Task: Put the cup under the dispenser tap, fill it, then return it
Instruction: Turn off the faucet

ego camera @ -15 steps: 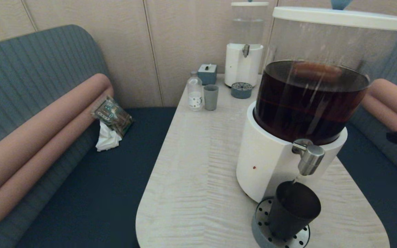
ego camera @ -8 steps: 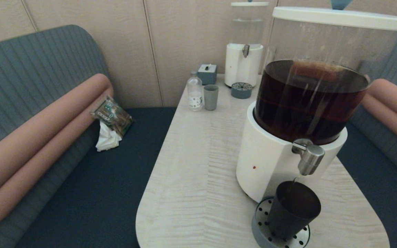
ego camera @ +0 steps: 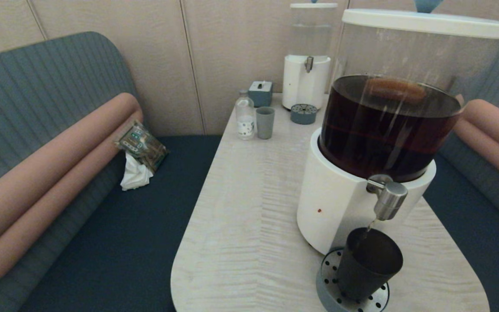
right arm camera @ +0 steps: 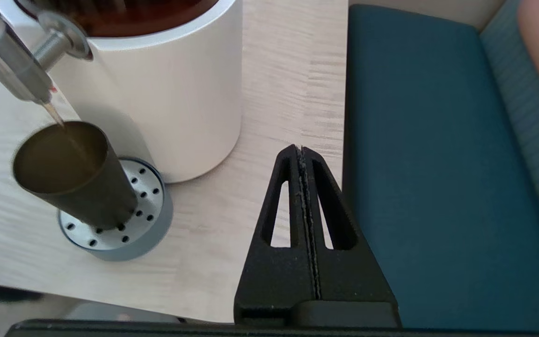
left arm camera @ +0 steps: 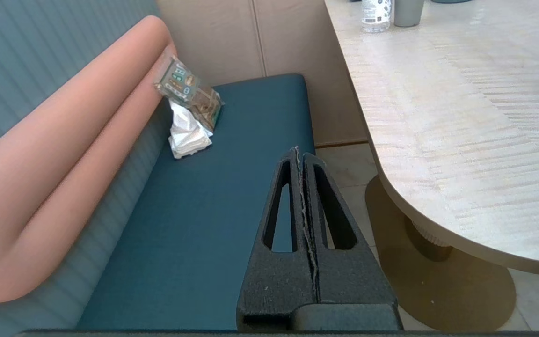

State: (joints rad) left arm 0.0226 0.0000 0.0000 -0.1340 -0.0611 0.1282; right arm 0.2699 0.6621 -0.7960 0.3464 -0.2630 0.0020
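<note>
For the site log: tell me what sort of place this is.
Likely a café or lounge booth: upholstered bench seating flanks a pale wood table holding two self-serve drink dispensers, one filling a black cup.

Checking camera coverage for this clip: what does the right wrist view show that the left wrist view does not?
Only the right wrist view shows the matte black tapered cup on the perforated round drip tray, a thin stream falling from the brushed-steel dispenser tap, and the shut right gripper. Only the left wrist view shows the shut left gripper, a crumpled packet on the bench, and a clear bottle. Both show the pale wooden table.
</note>
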